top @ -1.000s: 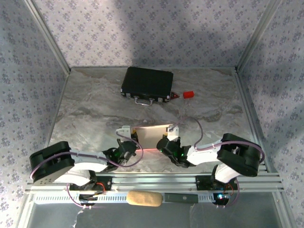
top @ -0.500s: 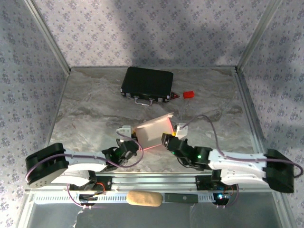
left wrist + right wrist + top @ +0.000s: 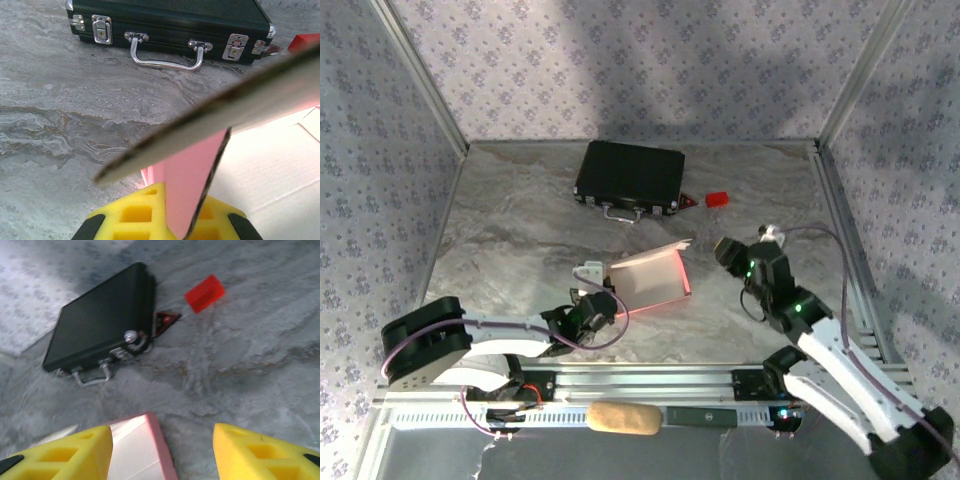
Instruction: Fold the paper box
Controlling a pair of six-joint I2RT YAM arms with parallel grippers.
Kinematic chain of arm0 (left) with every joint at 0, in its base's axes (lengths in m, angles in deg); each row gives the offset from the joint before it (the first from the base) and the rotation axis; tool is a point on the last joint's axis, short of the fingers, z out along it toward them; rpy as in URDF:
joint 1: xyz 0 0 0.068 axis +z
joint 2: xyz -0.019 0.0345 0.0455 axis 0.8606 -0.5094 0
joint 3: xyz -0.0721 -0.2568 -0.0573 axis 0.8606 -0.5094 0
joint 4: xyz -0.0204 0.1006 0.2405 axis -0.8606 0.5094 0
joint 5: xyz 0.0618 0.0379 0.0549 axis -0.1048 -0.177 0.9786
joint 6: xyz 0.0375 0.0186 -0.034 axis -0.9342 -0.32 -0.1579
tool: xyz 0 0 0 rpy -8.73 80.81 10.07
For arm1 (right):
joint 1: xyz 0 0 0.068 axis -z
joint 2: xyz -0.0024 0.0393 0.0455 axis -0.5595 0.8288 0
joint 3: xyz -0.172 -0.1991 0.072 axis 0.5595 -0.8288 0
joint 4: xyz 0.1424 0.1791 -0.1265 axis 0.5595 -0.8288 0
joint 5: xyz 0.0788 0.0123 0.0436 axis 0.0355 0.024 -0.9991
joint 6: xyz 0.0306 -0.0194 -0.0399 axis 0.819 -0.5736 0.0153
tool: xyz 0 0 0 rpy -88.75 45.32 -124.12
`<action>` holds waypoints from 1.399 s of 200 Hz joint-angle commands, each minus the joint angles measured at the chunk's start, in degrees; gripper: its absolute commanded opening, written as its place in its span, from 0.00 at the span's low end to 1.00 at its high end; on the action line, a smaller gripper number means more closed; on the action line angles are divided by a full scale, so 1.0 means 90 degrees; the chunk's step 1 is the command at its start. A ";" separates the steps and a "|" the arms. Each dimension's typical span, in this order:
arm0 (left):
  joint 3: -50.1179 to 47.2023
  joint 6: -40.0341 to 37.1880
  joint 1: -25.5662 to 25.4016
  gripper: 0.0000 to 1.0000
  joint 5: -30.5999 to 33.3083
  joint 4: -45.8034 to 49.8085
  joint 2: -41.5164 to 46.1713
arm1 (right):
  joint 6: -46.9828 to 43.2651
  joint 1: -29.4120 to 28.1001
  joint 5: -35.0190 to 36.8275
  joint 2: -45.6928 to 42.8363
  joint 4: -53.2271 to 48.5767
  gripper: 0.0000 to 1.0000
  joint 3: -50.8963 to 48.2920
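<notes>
The left fingers (image 3: 125, 216) are clenched on a pink flap of the paper box (image 3: 650, 280) at its far-left corner, while the right fingers (image 3: 260, 450) are spread and empty, hovering apart to the box's right. With a single pinch bearing the half-raised card, I judge the flap could crease or tear, or the box could swing and sag. It lies mid-bench (image 3: 520, 230), nearer than the black hard case (image 3: 628, 178).

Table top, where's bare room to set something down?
Bare table left of the black case and paper box; a smaller patch between them. Crowded near centre, where the left pincer grips the box.
</notes>
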 commanded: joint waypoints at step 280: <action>0.0666 -0.0450 0.0675 0.00 -0.0901 0.0300 -0.0405 | -0.0669 0.0489 -0.3167 0.5014 0.0891 0.17 0.1767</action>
